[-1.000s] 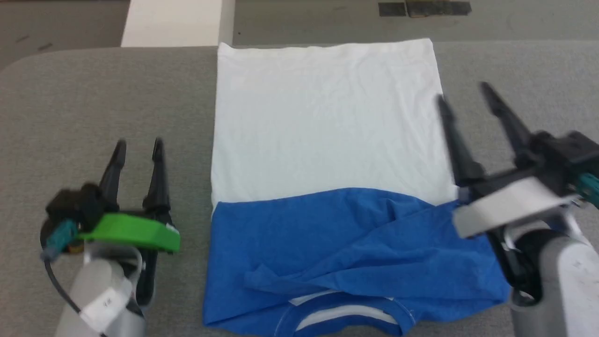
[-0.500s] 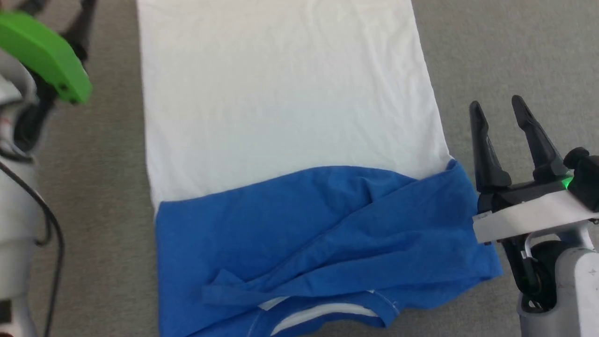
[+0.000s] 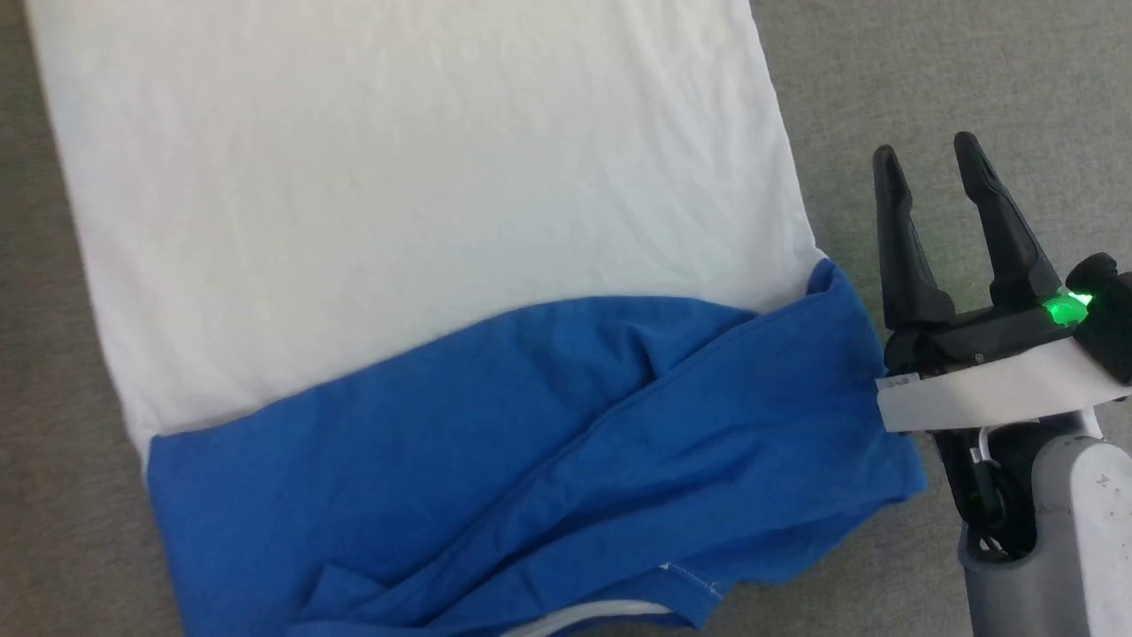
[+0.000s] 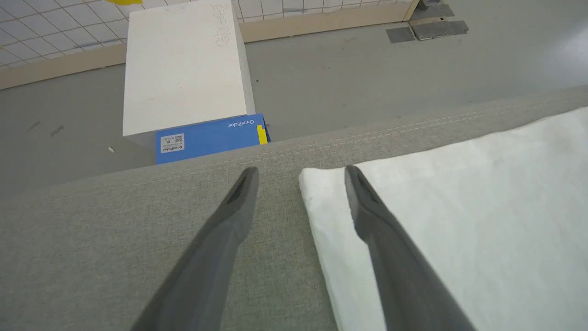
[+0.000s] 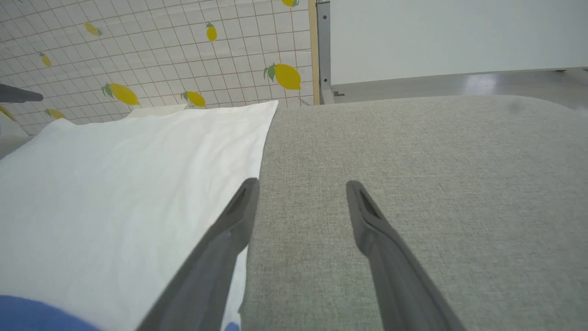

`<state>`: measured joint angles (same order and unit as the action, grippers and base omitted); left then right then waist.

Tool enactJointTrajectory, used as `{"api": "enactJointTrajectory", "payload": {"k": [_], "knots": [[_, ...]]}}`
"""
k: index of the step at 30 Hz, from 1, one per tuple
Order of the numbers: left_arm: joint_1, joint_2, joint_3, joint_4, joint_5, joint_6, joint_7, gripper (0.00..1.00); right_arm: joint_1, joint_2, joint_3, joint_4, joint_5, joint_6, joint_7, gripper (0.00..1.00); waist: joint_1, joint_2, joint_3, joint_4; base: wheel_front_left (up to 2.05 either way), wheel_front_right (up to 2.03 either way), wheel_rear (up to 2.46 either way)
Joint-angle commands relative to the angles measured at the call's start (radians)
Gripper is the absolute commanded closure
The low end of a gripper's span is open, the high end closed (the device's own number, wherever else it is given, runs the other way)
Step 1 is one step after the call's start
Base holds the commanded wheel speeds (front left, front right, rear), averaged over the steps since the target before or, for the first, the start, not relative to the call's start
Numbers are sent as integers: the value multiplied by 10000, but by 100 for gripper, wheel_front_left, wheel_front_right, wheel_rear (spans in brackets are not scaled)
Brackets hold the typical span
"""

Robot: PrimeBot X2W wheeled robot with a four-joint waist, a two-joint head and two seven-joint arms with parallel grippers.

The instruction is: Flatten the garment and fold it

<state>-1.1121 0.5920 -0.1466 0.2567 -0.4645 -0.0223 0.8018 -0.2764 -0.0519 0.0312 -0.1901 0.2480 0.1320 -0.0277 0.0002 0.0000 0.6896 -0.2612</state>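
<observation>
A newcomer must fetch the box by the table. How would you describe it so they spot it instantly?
Find the grey cloth-covered table; look past its edge to the floor. There stands the box: white top, blue side with a small label, hard-edged, unlike the soft white-and-blue garment on the table.

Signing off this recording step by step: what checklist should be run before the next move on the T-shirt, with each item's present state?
1. Left gripper open and empty: ok; its fingers straddle a white corner of the garment.
2. Right gripper open and empty: ok; it is beside the garment's right edge.
3. White part lying flat: ok, light wrinkles only.
4. Blue part lying flat: not ok; bunched in diagonal folds.
5. Right fingers clear of the cloth: ok.
6. Box off the table: ok, on the floor beyond.
</observation>
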Motion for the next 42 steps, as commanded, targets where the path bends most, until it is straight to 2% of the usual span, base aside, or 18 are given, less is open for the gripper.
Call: {"api": "enactJointTrajectory", "payload": {"k": [1,15,17,18,23,29,36,39,40,42], "knots": [[-203,170,-46,43,154,136,148,0,-180,16,40,-19,43,-13,-99,0,-2,0,578,-523,0,0,0],[-209,650,-450,-5,939,1042,1440,0,-215,16,147,-101,41,-13,-91,0,-2,0,659,-569,0,0,0],[-215,696,-516,-118,1028,1059,1418,53,-270,16,139,-106,-11,-13,-12,0,-2,0,665,-561,0,0,0],[-219,695,-549,-172,1028,1025,1381,100,-344,16,146,-111,-99,-13,65,0,-2,0,666,-553,0,0,0],[-308,615,-695,-267,941,803,1200,100,-1542,16,291,-259,-716,-13,731,0,-2,0,687,-491,0,0,0],[-558,390,-872,-162,808,569,944,100,-4607,16,682,602,-886,-13,2323,0,-2,0,798,-259,0,0,0],[-984,-292,-1264,51,653,256,370,100,-8330,16,1,4183,-168,-13,4098,0,-2,0,947,534,0,0,0],[-1282,-662,-1513,147,631,45,30,100,-9414,16,-445,5763,-476,-13,4888,0,-2,0,1017,1017,0,0,0],[-1561,-999,-1689,193,594,-94,-269,100,-10177,16,-816,6857,-976,-13,5562,0,-2,0,1107,1437,0,0,0],[-1679,-1180,-1774,227,555,-152,-403,100,-10516,16,-1028,7376,-1407,-13,6004,0,-2,0,1159,1678,0,0,0]]}}
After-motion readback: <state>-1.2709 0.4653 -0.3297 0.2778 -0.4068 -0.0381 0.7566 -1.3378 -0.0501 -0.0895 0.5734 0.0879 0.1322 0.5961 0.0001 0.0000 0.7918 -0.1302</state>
